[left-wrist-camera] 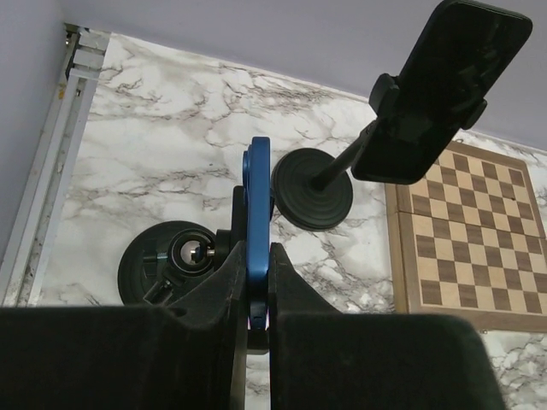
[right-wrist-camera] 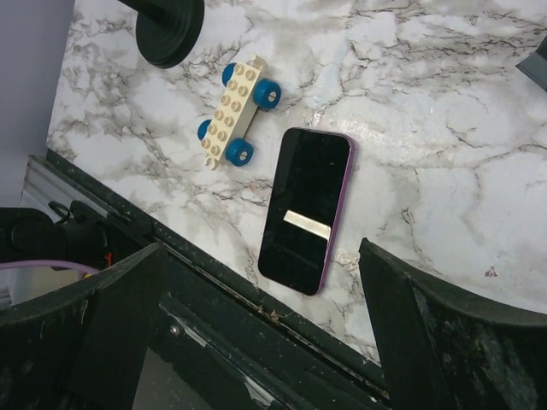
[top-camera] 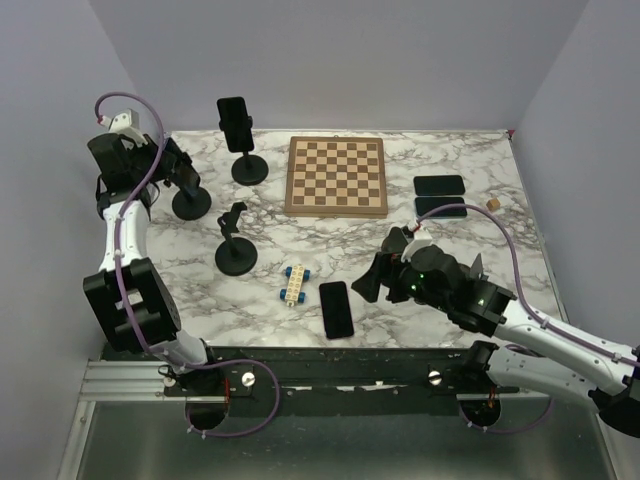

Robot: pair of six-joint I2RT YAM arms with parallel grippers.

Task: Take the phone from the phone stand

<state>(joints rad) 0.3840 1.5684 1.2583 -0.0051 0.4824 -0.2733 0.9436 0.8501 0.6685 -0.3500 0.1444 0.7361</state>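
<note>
Marble desk (top-camera: 462,255): blue phone (left-wrist-camera: 259,205) is clamped edge-on in the left claw (left-wrist-camera: 258,260), long axis along the fingers, phone stand (left-wrist-camera: 175,260) just beneath; right claw (top-camera: 362,283) is held wide.

Looked down from high behind the near edge over the whole table (top-camera: 330,240). Peered closely from the left wrist onto the far left, reaching the chessboard (left-wrist-camera: 466,248). Faced down from the right wrist at the near edge's wheeled brick (right-wrist-camera: 231,115), shared overhead.
</note>
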